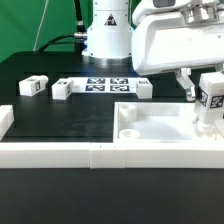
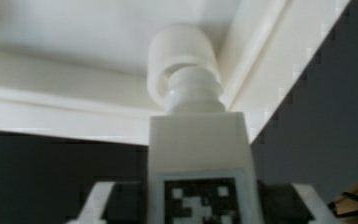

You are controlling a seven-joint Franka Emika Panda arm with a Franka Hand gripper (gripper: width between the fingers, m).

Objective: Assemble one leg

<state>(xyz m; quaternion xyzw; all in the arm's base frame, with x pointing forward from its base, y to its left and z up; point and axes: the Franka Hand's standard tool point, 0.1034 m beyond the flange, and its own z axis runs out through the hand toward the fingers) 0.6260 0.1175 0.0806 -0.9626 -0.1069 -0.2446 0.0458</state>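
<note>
My gripper [image 1: 207, 92] is shut on a leg [image 1: 208, 112], a small white block with a black-and-white tag, at the exterior view's right. It holds the leg upright over the right corner of the large white recessed panel [image 1: 150, 128]. In the wrist view the leg [image 2: 201, 140] sits between my fingers [image 2: 101, 200]. Its round peg end points at the panel's inner corner [image 2: 87, 60] and looks very close to it; I cannot tell if it touches. My gripper [image 2: 201, 208] shows at the frame edge.
Three more tagged legs lie on the black table behind the panel: two at the exterior view's left [image 1: 35, 86] [image 1: 62, 89] and one in the middle [image 1: 143, 88]. The marker board [image 1: 105, 84] lies by the robot base. White border rails [image 1: 50, 152] run along the front.
</note>
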